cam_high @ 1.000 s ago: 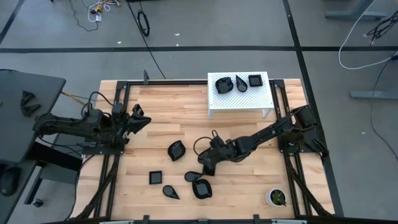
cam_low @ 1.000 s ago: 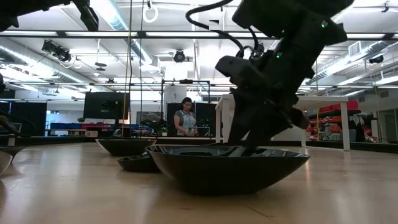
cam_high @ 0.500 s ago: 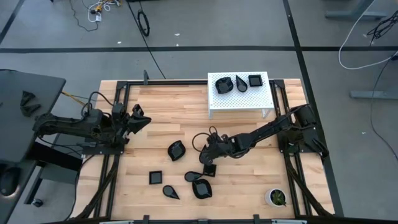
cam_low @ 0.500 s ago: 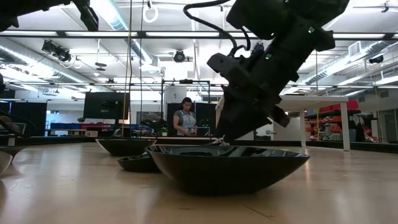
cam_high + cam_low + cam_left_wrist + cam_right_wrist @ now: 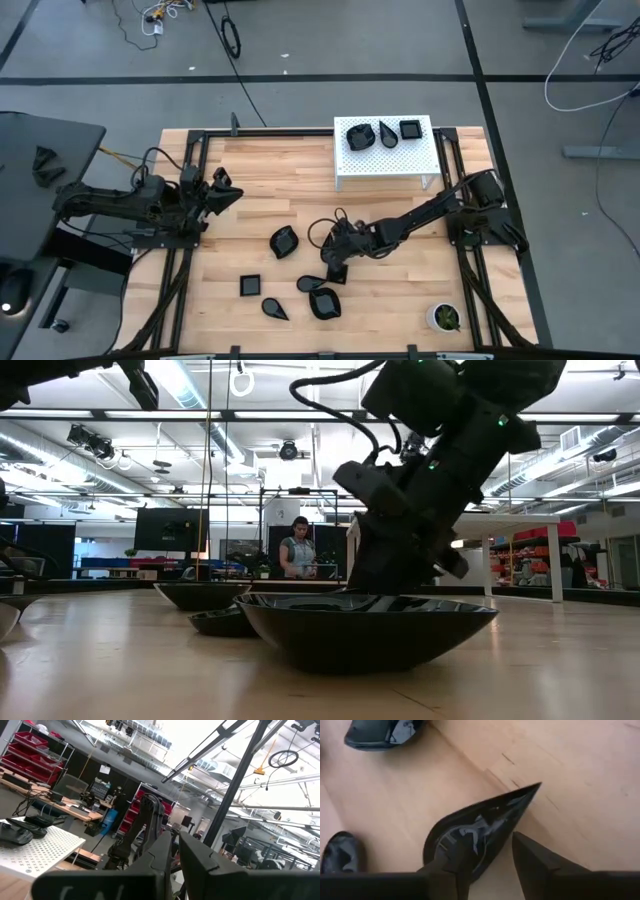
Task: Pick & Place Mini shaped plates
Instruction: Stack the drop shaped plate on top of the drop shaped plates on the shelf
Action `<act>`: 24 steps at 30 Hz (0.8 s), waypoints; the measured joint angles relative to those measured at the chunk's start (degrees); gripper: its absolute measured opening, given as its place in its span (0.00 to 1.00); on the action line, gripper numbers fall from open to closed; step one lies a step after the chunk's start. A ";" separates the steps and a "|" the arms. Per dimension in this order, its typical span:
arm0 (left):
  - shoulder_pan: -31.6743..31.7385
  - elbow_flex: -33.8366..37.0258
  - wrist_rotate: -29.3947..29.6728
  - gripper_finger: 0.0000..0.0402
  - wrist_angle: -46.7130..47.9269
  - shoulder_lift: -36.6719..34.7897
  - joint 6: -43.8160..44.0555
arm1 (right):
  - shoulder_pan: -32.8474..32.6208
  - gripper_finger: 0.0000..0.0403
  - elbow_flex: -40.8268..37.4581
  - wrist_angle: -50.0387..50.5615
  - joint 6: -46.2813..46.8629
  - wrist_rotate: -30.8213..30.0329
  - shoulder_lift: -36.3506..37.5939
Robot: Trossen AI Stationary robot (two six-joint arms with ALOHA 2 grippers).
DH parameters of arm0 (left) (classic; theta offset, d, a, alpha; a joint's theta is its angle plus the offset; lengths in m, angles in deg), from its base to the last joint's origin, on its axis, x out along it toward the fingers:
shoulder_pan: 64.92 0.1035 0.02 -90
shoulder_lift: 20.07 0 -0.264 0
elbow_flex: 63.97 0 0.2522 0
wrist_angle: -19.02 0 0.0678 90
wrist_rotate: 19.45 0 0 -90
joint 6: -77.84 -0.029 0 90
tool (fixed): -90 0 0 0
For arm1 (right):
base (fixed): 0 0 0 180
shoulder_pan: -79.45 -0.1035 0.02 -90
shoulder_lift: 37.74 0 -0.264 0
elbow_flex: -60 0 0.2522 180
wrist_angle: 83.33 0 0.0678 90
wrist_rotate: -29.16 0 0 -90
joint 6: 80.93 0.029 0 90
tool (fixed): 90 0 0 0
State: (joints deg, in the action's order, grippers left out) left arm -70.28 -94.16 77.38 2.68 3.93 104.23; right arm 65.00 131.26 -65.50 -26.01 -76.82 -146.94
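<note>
Teardrop plate [image 5: 475, 837] lies on the wooden surface [image 5: 290, 190] mid-front, under the right tool [image 5: 492, 857], whose fingers stand apart astride its rim; glossy, thin and rigid, likely light and slippery, so best pinched across the rim; left tool [image 5: 222, 190] closed, parked.

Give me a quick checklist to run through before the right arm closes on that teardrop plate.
1. Right gripper over the teardrop plate: ok.
2. Jaws open: ok.
3. Rim between the fingers: ok; one is above the plate's inside, the other outside its edge.
4. Plate flat on the table: ok in the wrist view.
5. Room on the white rack: ok; its three plates sit along the far side.
6. Left gripper out of the way: ok, at the table's left side.
</note>
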 joint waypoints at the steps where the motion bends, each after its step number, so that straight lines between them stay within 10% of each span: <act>1: 0.00 0.00 -0.01 0.10 -0.05 -0.01 -0.01 | 0.01 0.34 0.00 -0.48 -0.10 -0.23 -0.30; 24: 0.01 -0.01 -0.02 0.10 0.01 -0.01 0.00 | -0.50 0.01 0.02 -0.17 -6.37 -4.58 0.68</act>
State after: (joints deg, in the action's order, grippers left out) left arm -70.27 -94.17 77.36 2.70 3.92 104.22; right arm 64.51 131.28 -65.67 -32.38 -81.40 -146.26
